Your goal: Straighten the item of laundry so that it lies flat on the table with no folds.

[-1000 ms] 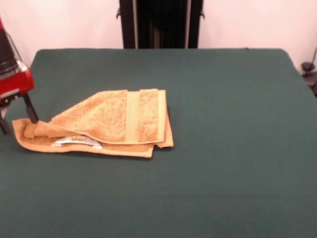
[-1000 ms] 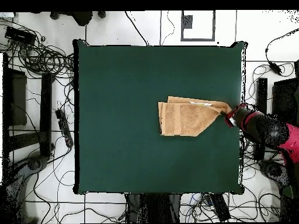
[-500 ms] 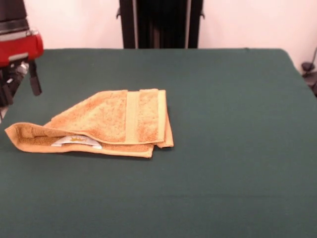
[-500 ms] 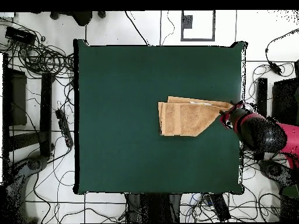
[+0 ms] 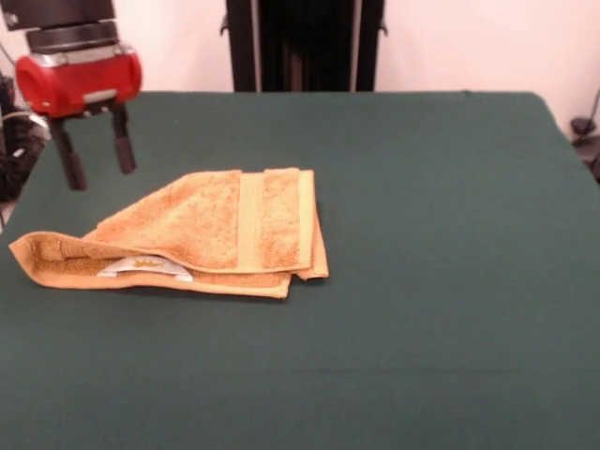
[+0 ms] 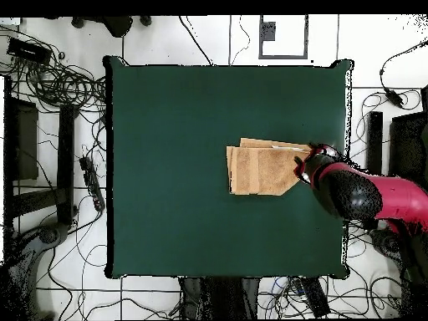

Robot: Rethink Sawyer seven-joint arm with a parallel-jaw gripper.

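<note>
Front view first. One towel (image 5: 202, 234) on the desk (image 5: 431, 244), lying left of centre, folded over itself: top layer slanting down toward the left corner, lower layer poking out beneath along the near edge and at the left tip. One white label (image 5: 142, 266) peeking from between the layers, which says the fold is not undone. One pale woven band visible, running front to back across the top layer. One claw (image 5: 94, 159) hanging in the air above and behind the left corner of the towel, two dark fingers (image 5: 67, 161) spread apart, nothing between them, not touching the cloth. Probably poised there to pick a fresh grip point, since the folded flap needs pulling out toward that left side.

Now overhead. Same single towel (image 6: 261, 169), right of centre on the desk (image 6: 184, 167), near the right-hand edge, outline clipped into a slanted corner by the fold. Red and black arm (image 6: 368, 194) reaching in from the right, its head covering the towel's right tip. Claw itself showing at the end of the arm here. Task judged far from done: at least two layers stacked.
</note>
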